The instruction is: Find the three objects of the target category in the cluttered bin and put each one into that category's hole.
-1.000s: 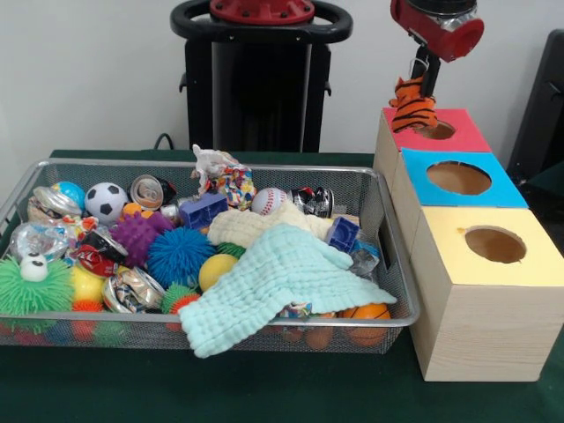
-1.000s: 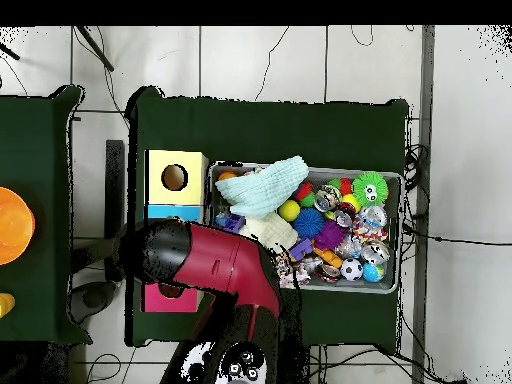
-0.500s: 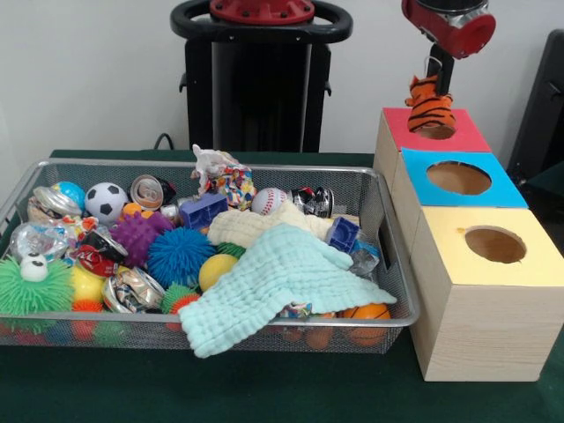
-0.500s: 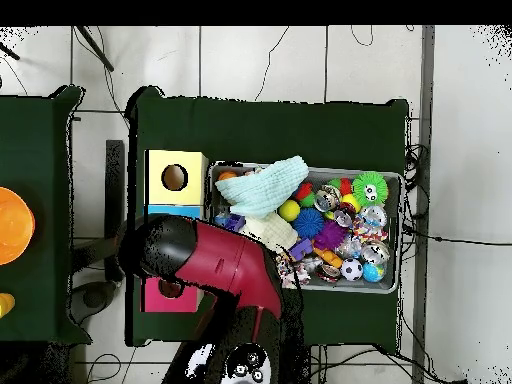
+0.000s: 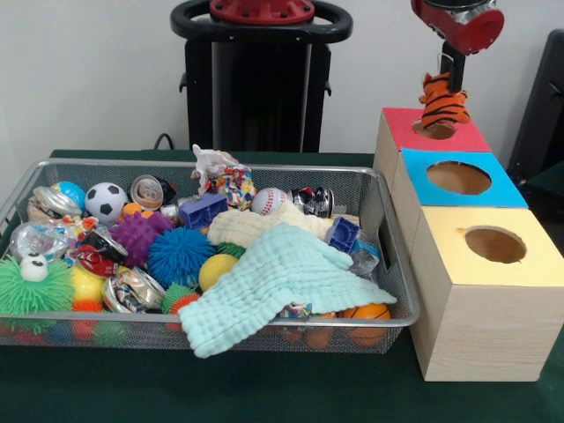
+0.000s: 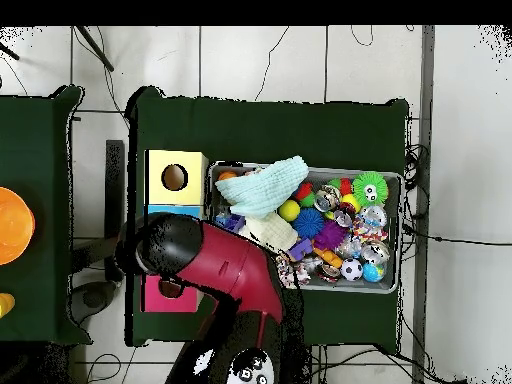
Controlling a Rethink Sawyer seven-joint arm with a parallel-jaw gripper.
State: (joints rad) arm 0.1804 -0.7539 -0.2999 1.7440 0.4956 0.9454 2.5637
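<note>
While over red hole (image 5: 434, 130), tiger toy (image 5: 442, 100) in gripper (image 5: 453, 81).

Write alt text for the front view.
A red robot arm's gripper holds a striped tiger toy just above the hole in the red box. Blue and yellow boxes sit beside a wire bin crammed with balls, cans and cloths.

Even, bright indoor light, soft shadows beneath the wire bin (image 5: 388, 264), glints on crushed cans (image 5: 132, 289), mild overall softness
</note>
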